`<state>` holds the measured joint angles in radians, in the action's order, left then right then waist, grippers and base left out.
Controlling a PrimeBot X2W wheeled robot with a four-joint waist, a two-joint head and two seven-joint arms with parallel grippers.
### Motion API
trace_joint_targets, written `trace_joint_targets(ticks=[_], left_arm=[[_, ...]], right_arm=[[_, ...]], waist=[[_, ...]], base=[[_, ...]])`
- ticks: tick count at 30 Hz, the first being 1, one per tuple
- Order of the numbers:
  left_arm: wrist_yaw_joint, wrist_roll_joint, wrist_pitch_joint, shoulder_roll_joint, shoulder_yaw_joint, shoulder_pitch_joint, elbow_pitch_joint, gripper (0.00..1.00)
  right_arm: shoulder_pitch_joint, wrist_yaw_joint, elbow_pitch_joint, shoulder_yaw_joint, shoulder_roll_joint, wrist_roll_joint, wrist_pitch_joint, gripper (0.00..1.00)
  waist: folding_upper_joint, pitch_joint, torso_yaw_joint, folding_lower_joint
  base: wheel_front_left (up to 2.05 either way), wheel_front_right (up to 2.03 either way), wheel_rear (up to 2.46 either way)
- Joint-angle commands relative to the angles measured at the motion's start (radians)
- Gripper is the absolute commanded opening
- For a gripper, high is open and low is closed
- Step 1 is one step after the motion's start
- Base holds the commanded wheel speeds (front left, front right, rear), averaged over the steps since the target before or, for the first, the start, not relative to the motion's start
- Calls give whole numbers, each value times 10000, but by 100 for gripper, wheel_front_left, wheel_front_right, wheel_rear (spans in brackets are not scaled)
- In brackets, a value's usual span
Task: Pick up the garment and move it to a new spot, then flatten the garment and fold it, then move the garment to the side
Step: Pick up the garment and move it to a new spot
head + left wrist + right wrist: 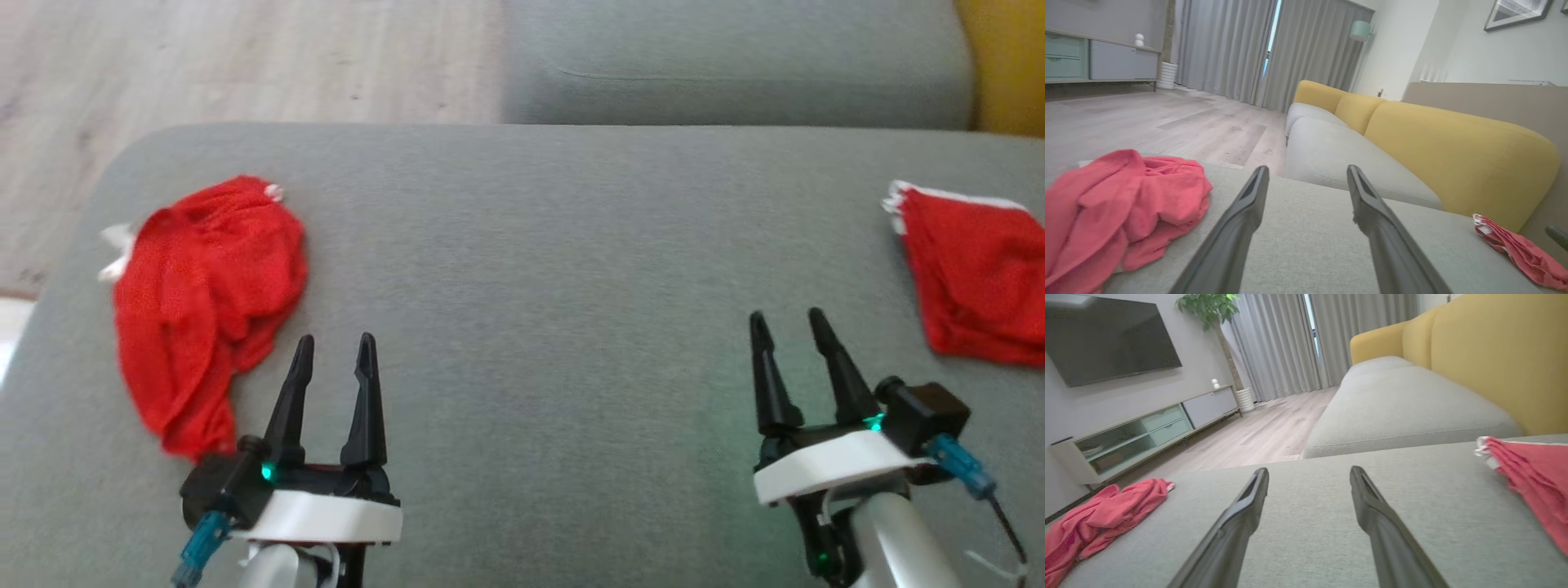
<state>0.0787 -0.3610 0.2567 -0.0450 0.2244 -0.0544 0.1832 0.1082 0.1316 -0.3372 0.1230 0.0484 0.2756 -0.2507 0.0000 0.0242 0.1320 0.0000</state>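
Garment in red, crumpled into a heap, lies on my left side of the grey cushion, near its rounded left corner. Small bits of white trim poke out at the heap's far edge. I have the left claw low over the cushion, just to the right of the heap's near end. Its two dark fingers stand spread apart with nothing between them. The heap's near tail lies right beside the claw's base, and I cannot tell whether they touch.

A second red piece, folded flat with a white edge along its far side, lies at the right end of the cushion, partly cut off by the head view's edge. My right claw is near it, to its left and nearer to me, apart from the cloth. Its fingers are also spread wide and hold nothing.

The two claws are well apart and both point toward the cushion's far edge. Past that edge I see a grey sofa seat with a yellow backrest, and pale wooden floor off to the left. The wrist views add grey curtains, a wall-mounted screen and a low cabinet under it.
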Motion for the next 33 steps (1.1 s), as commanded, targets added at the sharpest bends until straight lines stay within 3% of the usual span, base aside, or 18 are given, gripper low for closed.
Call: trace_joint_targets(ticks=[1,19,28,33], left_arm=[[-39,33,51,-52,-381,-186,-384,100],[15,458,51,-52,-1102,584,-471,100],[9,479,51,-52,-1603,480,-739,100],[152,704,51,-52,-2200,-143,-845,100]], right_arm=[[175,-9,283,324,19,70,-110,100],[-310,-9,57,1560,18,1085,-110,100],[-135,-9,43,1758,18,1203,-110,100],[148,-9,195,1502,18,800,-110,100]], waist=[[0,-111,364,0],[0,-859,3073,0],[0,-548,3247,0],[0,198,2891,0]], base=[[0,0,0],[0,0,0],[0,0,0],[0,0,0]])
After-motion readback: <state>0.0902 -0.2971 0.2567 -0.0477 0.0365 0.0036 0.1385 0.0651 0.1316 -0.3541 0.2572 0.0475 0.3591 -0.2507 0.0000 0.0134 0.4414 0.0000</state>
